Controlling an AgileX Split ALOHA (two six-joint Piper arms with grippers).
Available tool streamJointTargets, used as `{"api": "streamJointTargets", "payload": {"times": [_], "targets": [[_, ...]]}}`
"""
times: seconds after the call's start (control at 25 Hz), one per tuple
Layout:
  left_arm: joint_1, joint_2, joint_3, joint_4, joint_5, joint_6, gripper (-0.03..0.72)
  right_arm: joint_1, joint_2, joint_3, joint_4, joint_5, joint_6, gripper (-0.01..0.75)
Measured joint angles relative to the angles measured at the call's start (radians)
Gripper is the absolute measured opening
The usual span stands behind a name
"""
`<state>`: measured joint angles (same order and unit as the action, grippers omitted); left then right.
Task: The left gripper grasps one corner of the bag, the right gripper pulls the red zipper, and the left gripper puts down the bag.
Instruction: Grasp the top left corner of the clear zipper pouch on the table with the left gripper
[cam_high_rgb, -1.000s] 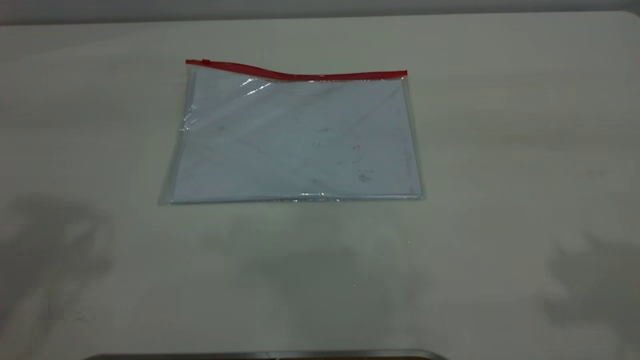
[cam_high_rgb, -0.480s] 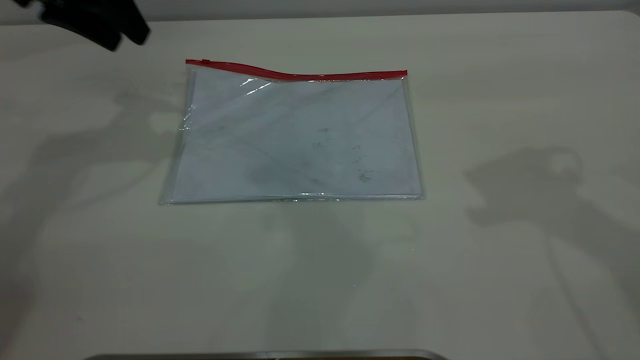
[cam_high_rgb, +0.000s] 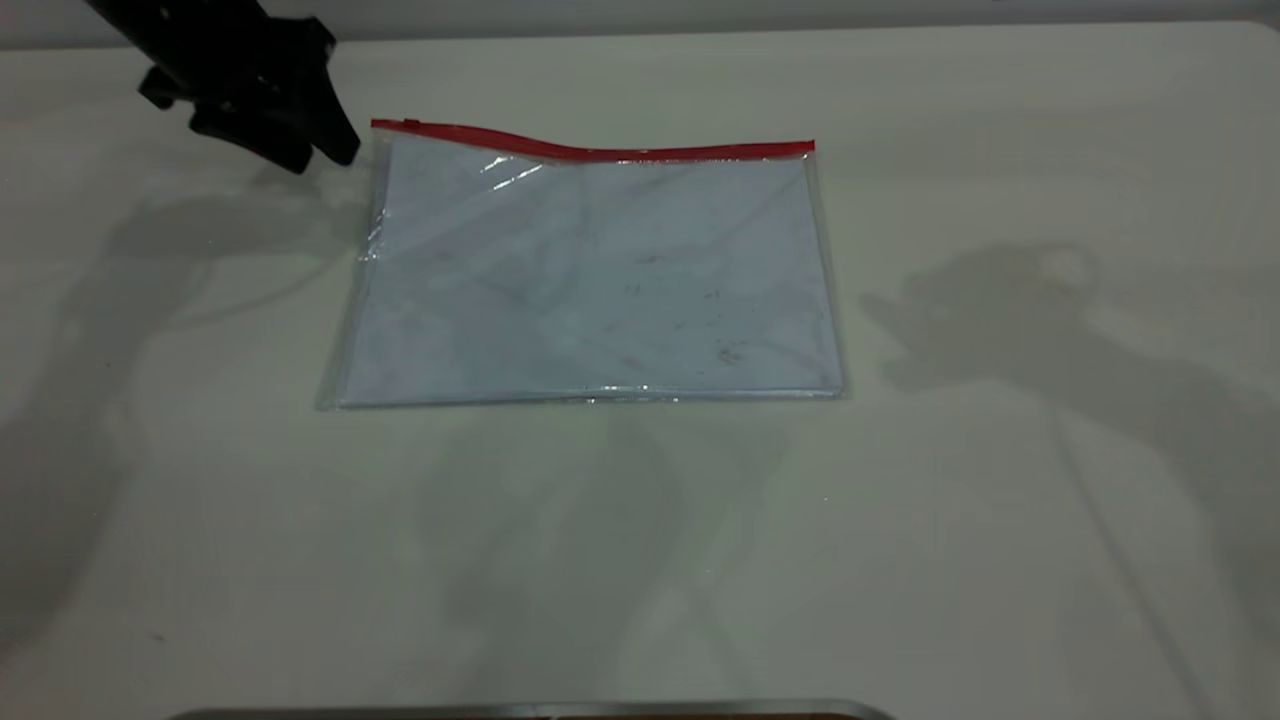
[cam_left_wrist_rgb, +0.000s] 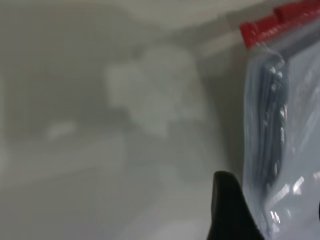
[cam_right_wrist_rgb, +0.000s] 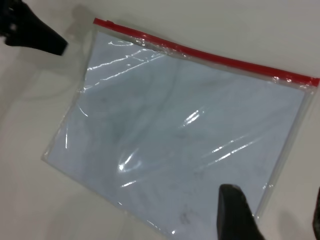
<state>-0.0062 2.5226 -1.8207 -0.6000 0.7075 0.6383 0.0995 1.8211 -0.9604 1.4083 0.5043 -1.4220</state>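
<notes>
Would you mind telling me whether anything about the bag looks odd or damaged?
Nothing is damaged. The bag lies flat on the table, but its red zipper edge bows up near the slider end, the plastic is creased, and the paper inside is smudged. The left pincer hovers beside that corner.

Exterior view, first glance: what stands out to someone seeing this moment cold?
The bag, a clear pouch with white sheets inside, lies flat mid-table, its red zipper along the far edge. The black left gripper hangs just beside the corner of the bag at the zipper's left end, not touching it. On the table, arm shadows fall both sides.
</notes>
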Motion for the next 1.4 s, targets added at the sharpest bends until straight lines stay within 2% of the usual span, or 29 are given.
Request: {"api": "streamJointTargets", "payload": {"times": [0.32,0.72,1.08,1.2,1.32,1.4], "targets": [[-0.005,0.059,-0.046,-0.174,-0.063,0.203,0.484,0.000,0.031,-0.003,0.025,0.012,-0.030,0.416],[-0.005,0.136,-0.050,-0.274,-0.085,0.304,0.484,0.000,0.031,-0.006,0.028,0.027,-0.034,0.416],[-0.009,0.175,-0.050,-0.523,-0.034,0.527,0.476,0.000,0.031,-0.009,0.028,0.029,-0.034,0.416],[-0.011,0.175,-0.050,-0.556,-0.014,0.552,0.382,0.000,0.031,-0.012,0.027,0.030,-0.036,0.416],[-0.018,0.175,-0.050,-0.560,0.008,0.577,0.169,0.000,0.031,-0.041,0.003,0.040,-0.038,0.416],[-0.026,0.175,-0.050,-0.560,0.023,0.603,0.067,0.000,0.038,-0.074,-0.004,0.056,-0.038,0.416]]}}
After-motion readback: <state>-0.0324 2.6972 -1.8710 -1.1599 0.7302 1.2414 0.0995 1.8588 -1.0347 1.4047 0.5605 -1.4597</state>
